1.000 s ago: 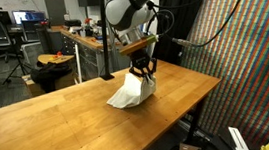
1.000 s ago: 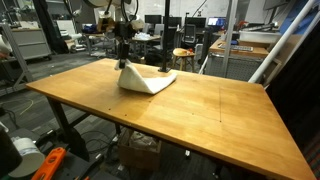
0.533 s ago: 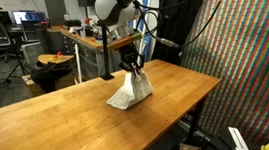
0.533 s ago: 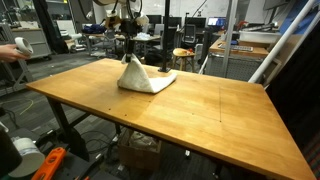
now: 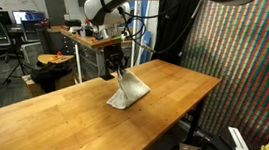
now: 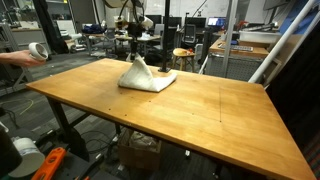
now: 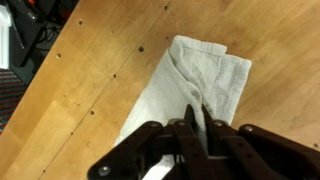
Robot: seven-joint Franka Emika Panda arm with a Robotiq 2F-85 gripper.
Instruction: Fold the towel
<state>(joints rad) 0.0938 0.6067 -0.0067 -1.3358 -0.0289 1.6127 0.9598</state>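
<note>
The white towel (image 5: 128, 91) lies on the wooden table (image 5: 69, 122) near its far edge, with one part pulled up into a peak. It shows in both exterior views (image 6: 147, 78) and in the wrist view (image 7: 195, 80). My gripper (image 5: 120, 70) is shut on the towel's raised part and holds it above the rest of the cloth. In the wrist view the fingers (image 7: 195, 128) pinch a fold of cloth between them. The lower part of the towel still rests on the tabletop.
The table's far edge (image 5: 95, 82) lies just behind the towel. Desks, chairs and monitors (image 6: 190, 45) stand behind the table. A person's hand holding a white controller (image 6: 38, 51) is at one side. A patterned wall (image 5: 249, 63) stands beside the table.
My gripper has moved with the towel's pinched part toward the table's far edge, and the cloth has stretched out flatter under it.
</note>
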